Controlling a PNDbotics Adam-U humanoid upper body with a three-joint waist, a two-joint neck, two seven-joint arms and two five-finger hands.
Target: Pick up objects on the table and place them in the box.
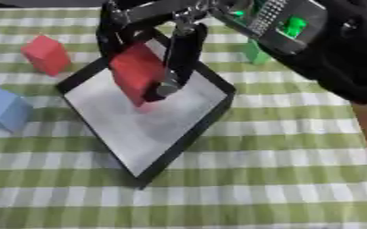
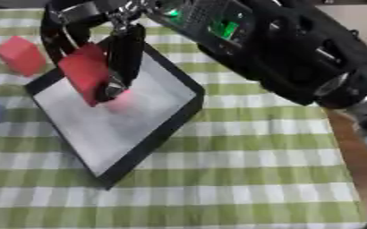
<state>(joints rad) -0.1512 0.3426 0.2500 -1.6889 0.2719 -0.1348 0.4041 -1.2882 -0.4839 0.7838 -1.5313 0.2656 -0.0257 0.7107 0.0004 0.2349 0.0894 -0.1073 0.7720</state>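
My right hand (image 1: 167, 40) reaches in from the upper right and is shut on a red block (image 1: 136, 71), its fingers curled round it. It holds the block just above the grey floor of the black-rimmed box (image 1: 190, 134). A second red block (image 1: 45, 54) lies on the cloth left of the box. A blue block (image 1: 5, 108) sits at the left edge. Part of a green block (image 1: 255, 53) shows behind my right arm. My left hand is out of sight.
The green-and-white checked tablecloth (image 1: 280, 179) covers the table. At the right edge a strip of brown wood (image 2: 359, 179) shows. My right forearm (image 2: 296, 58) crosses over the upper right of the table.
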